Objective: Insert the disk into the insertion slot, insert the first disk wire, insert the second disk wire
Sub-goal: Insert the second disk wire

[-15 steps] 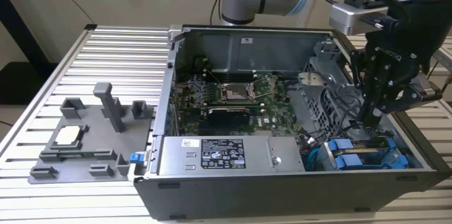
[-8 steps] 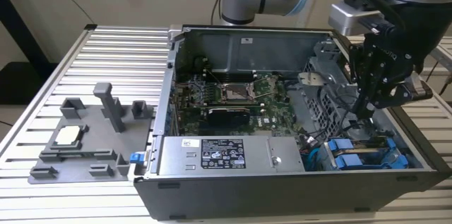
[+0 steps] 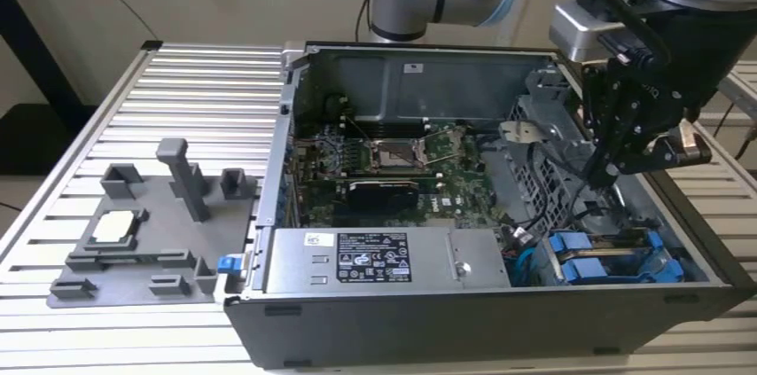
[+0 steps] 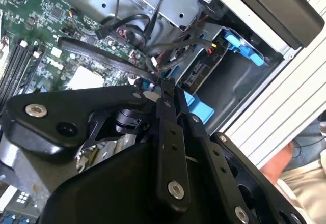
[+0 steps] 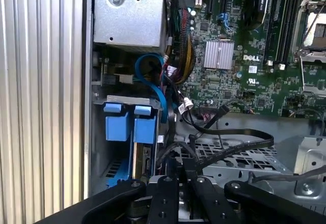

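The disk [image 3: 595, 269], framed by a blue carrier, sits inside the insertion slot [image 3: 692, 261] at the case's front corner on the exterior view's right. An empty blue carrier lies right beside it. In the first wrist view their blue tabs [image 5: 144, 130] stand side by side under the bay's grey rim [image 5: 127, 100]. My gripper [image 3: 605, 173] hangs inside the case just behind the bay. In both wrist views a flat black disk wire [image 5: 239, 145] [image 4: 97, 53] runs across and ends at my fingertips [image 4: 162, 87], which look shut on it.
The open computer case [image 3: 355, 322] lies on a slatted aluminium table [image 3: 177, 91]. Motherboard [image 3: 391, 162], power supply [image 3: 372, 260] and a perforated metal cage [image 5: 239, 163] surround the gripper, with loose cables [image 5: 173, 81] nearby. A grey fixture [image 3: 142, 233] sits on the exterior view's left.
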You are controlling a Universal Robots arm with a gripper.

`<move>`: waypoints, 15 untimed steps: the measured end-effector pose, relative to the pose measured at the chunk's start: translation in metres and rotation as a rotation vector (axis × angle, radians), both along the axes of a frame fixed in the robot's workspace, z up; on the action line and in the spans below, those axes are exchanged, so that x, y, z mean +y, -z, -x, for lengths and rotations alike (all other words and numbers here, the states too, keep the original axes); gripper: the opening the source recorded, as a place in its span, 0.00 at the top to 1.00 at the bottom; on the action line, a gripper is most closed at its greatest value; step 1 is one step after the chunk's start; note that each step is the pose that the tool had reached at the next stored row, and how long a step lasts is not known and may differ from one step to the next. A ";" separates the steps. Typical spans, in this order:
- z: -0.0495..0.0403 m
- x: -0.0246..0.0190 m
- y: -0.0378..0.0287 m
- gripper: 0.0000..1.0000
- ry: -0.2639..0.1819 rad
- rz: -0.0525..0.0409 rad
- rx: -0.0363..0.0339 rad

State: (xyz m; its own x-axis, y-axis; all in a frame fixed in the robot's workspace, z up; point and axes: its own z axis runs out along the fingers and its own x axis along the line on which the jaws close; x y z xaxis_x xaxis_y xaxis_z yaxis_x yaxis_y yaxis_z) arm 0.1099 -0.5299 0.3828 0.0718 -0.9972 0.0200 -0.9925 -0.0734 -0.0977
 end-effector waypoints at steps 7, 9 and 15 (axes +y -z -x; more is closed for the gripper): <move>-0.0121 -0.0049 0.0000 0.84 0.000 0.0002 0.0665; -0.0160 -0.0065 -0.0001 0.84 0.000 0.0003 0.0828; -0.0237 -0.0205 0.0003 0.84 0.000 -0.0058 0.1023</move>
